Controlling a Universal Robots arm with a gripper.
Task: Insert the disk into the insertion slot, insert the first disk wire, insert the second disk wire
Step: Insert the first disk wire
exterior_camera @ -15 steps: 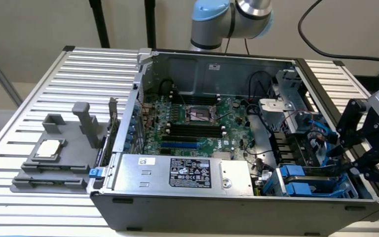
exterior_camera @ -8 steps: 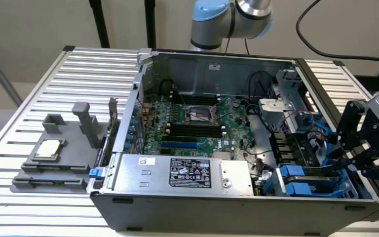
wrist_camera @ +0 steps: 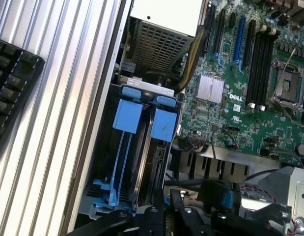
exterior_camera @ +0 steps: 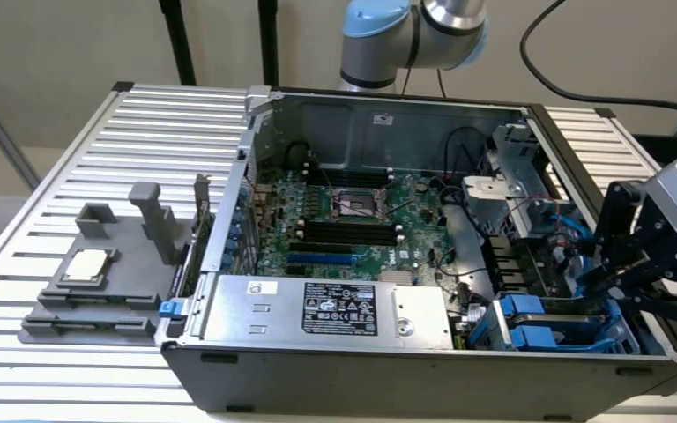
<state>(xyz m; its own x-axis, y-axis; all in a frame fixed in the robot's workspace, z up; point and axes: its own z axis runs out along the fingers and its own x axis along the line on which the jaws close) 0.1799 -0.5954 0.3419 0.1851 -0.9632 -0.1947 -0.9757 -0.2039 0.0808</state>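
Slatted aluminium table [exterior_camera: 162,123] under open computer case [exterior_camera: 433,383] (grey fixture [exterior_camera: 92,308] alongside, keyboard [wrist_camera: 9,83] too)

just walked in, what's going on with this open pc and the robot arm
A robot arm is working at an open computer case lying on a slatted table. Its gripper hangs over the insertion slot, the drive bay with blue rails at the exterior view's right end of the case, beside the motherboard. Two blue-handled drive carriers sit in that bay; whether the gripper holds anything cannot be told.
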